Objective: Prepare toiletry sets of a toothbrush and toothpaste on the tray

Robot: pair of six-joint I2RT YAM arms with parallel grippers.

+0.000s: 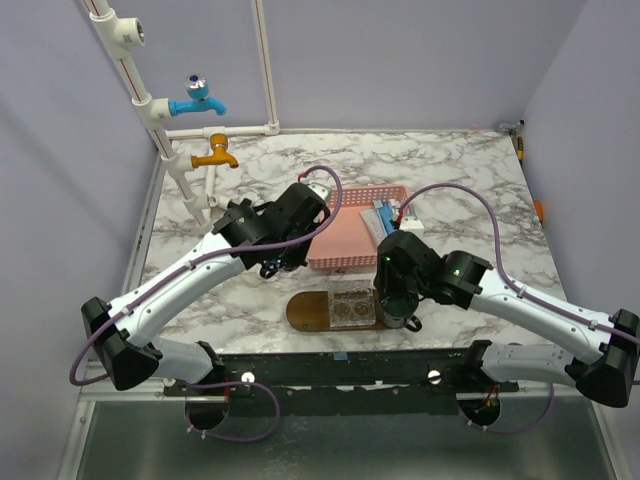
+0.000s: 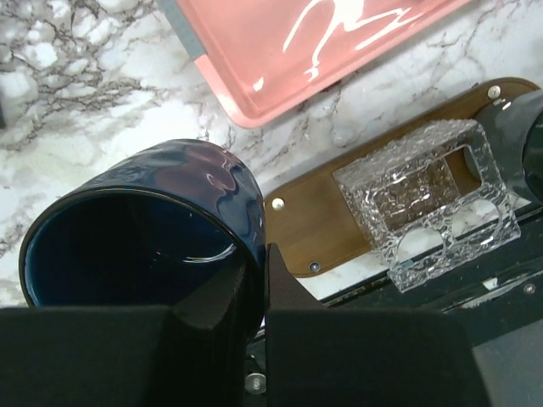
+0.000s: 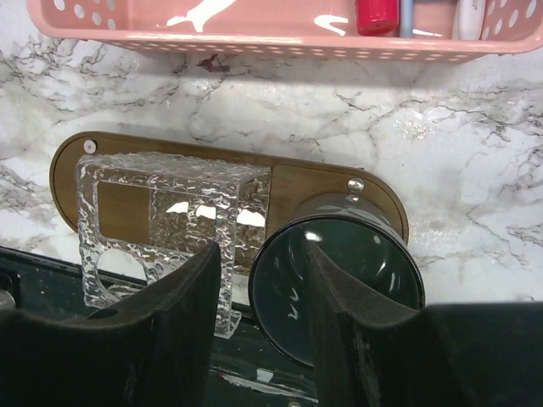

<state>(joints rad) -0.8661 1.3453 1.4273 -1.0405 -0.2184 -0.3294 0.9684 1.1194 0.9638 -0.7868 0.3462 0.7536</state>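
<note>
the brown wooden tray (image 3: 305, 182) is laid on the marble table (image 3: 458, 127), close to the near edge and just in front of the pink basket (image 3: 254, 38). a see-through holder (image 3: 170, 220) with holes in it is stood on the middle of the tray. a dark cup (image 3: 356, 254) is stood on the right end of the tray, just beside the holder. the toothpaste (image 3: 377, 15), known by its red cap, is seen lying in the right end of the basket, and the toothbrushes (image 1: 383, 215) are laid next to it there. none of them is on the tray. the right gripper (image 3: 263, 259) is held about half open over the dark cup, with one finger outside the cup and the other inside, so the cup's wall is placed between them; small gaps are seen on both sides. the left gripper (image 2: 257, 271) is closed tight on the rim of a dark blue cup (image 2: 127, 229), which is held near the left end of the tray.
</note>
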